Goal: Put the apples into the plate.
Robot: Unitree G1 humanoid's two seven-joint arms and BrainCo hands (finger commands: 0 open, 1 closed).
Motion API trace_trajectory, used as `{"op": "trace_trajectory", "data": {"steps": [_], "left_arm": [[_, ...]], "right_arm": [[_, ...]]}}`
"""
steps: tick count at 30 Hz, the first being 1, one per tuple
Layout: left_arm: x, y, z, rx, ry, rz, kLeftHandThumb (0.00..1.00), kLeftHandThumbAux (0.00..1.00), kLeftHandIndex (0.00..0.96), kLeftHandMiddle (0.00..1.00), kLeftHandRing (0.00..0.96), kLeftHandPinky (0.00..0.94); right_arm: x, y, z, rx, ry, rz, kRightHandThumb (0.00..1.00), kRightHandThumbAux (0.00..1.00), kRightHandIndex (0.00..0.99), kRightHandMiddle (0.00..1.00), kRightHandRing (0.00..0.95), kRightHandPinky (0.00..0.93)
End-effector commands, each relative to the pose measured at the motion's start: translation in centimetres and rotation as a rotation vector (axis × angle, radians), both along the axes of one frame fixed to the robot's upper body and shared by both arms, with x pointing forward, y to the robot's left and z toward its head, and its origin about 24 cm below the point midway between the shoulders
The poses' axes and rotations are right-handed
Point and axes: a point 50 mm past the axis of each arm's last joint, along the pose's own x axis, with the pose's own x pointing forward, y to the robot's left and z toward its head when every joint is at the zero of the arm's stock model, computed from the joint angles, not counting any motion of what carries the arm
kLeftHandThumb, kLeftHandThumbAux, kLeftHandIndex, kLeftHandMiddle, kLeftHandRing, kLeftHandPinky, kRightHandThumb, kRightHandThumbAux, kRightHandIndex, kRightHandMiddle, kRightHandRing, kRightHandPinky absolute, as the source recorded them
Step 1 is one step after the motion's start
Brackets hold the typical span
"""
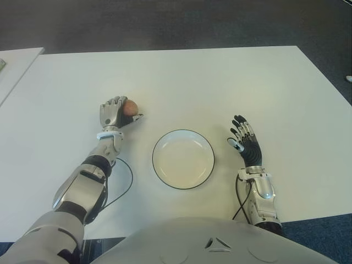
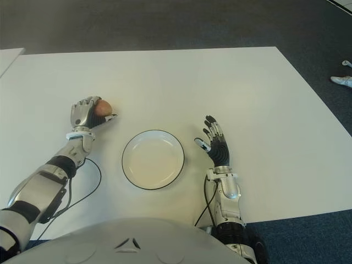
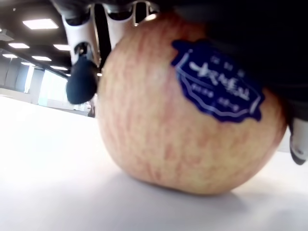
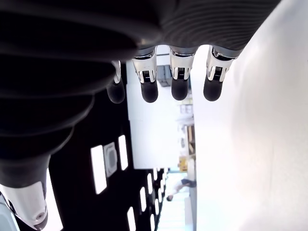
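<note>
Spanning a dark-floored room, the white surface (image 1: pixel 220 82) carries an empty plate (image 1: pixel 183 159). The left hand (image 1: pixel 114 113) curls around the apple (image 1: pixel 130 107), left of it; the right hand (image 1: pixel 246 140) hovers spread, holding nothing.

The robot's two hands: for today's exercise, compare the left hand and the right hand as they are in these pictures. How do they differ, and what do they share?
The left hand is curled around an apple that sits on the table; the right hand holds nothing. The left hand's fingers are bent, the right hand's fingers spread straight. The left hand shows left of the plate, the right hand on its right. Both are over the white table.
</note>
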Motion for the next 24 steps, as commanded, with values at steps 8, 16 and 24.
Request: {"op": "trace_trajectory", "data": {"steps": [8,16,24], "left_arm": [[-2.14,-0.31,-2.73,-0.069,0.171,-0.015,0.857,0.666,0.403,0.524,0.745,0.224],[-2.15,-0.44,-2.62,-0.084,0.164,-0.039,0.858,0.666,0.403,0.521,0.731,0.17],[-2.05,-0.66,-2.16,-0.085,0.122,-0.073,0.858,0.666,0.403,0.523,0.742,0.22]], "right_arm": [[-1.37,0.1,-1.34,0.024,0.075,-0.031,0.105,0.641,0.016,0.0,0.0,0.025],[-1.37,0.05,-1.17,0.021,0.067,-0.037,0.109,0.651,0.019,0.0,0.0,0.029],[-1.43,0.24,-0.96,0.023,0.059,-0.04,0.11,0.655,0.019,0.0,0.0,0.038]]}}
